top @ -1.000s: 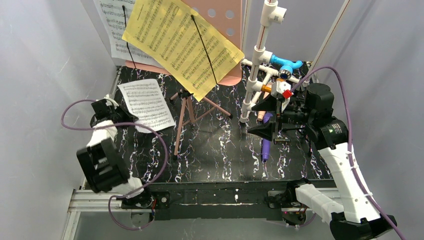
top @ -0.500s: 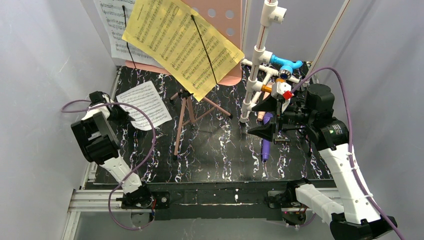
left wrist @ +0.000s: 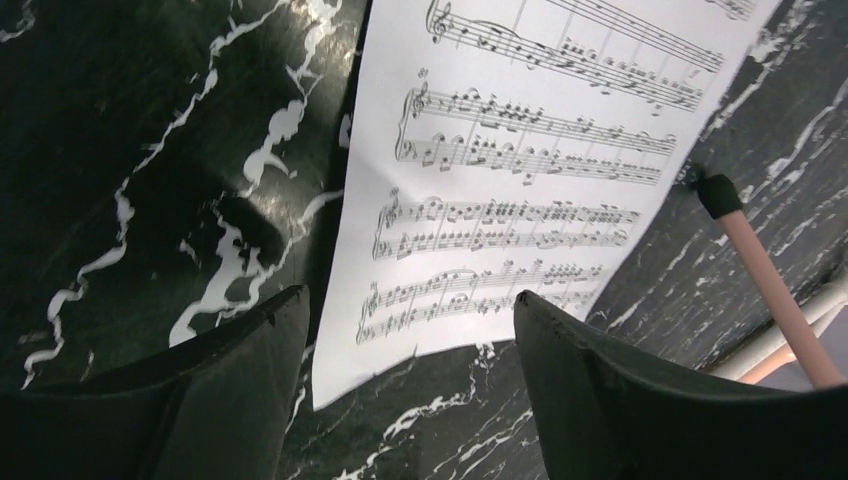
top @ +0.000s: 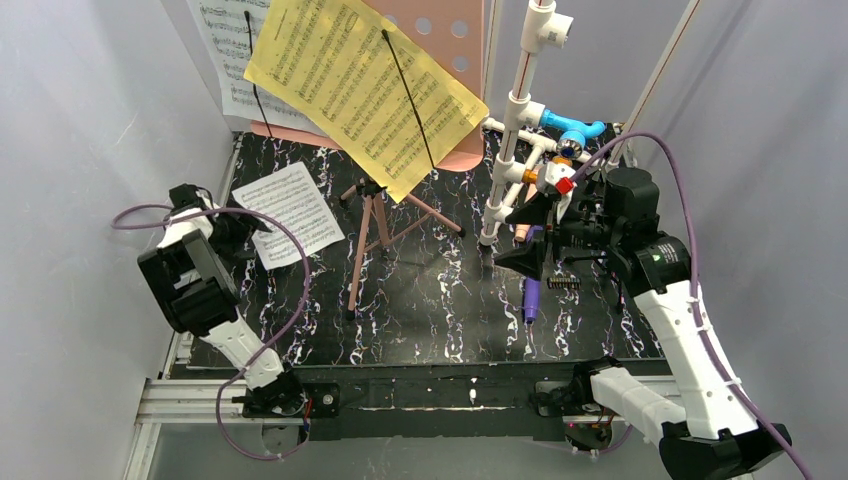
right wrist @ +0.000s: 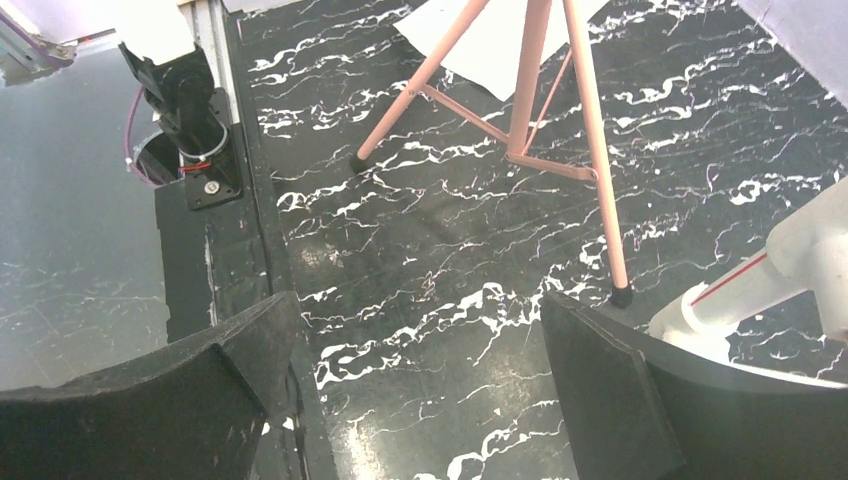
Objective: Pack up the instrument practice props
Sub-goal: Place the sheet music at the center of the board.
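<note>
In the top view, the pink sheet-music holder [top: 440, 30] is standing at the back of the black marbled worktop [top: 430, 310] on its folding tripod legs [top: 368, 235]. Its desk is carrying a yellow music page [top: 365, 90] and, to the left, a white music page [top: 225, 50], each one under a thin black wire arm. A loose white page [top: 290, 213] is lying flat on the worktop, left of the legs. The left tool [top: 238, 232] is sitting just at the left edge of this page. The right tool [top: 525, 237] is hanging spread near the foot of the white pipe frame [top: 520, 110], and the purple recorder [top: 531, 295] is lying on the worktop just below it.

In the left wrist view, the left tool [left wrist: 410, 300] is standing spread, its fingers [left wrist: 230, 390] apart on both sides of the near edge of the loose white page [left wrist: 520, 170] and pinching nothing. One pink leg with a black foot [left wrist: 765, 280] is resting beside the page's right edge.

In the right wrist view, the right tool [right wrist: 420, 300] is spread wide over bare worktop [right wrist: 420, 240], holding nothing. The tripod legs [right wrist: 530, 90] are standing ahead of it, and a white pipe [right wrist: 790, 270] is showing at the right.
</note>
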### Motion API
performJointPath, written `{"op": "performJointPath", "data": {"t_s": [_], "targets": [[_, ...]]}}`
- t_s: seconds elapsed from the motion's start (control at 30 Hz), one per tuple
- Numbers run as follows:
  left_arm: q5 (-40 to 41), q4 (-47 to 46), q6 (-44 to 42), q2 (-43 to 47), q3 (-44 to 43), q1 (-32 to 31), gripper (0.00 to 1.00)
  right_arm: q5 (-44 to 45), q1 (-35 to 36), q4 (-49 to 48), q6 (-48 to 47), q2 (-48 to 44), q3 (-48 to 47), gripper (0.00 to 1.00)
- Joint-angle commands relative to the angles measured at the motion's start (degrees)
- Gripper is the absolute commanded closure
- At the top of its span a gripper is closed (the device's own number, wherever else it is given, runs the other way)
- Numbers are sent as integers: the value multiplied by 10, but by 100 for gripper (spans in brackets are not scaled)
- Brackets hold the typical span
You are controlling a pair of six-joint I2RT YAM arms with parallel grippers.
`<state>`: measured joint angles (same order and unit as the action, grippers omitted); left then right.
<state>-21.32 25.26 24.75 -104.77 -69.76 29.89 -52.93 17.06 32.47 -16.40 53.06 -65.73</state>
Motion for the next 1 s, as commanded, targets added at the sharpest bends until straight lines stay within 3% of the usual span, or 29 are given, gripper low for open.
{"op": "performJointPath", "data": {"t_s": [0.0,0.2,0.37,0.63,0.97], "targets": [[-16,-14,13,85,35,22,25,19,2,8,0,8,1,0],[-33,-53,58,166,104,42,2,39,1,29,-6,17,2,0],[-125,-108,127,208,174,69,2,53,-2,46,-9,28,3,0],[-163,-105,97,343,249,46,2,65,-19,62,-6,45,9,0],[-122,69,-10,518,214,-77,2,110,-62,87,-18,58,34,0]]}}
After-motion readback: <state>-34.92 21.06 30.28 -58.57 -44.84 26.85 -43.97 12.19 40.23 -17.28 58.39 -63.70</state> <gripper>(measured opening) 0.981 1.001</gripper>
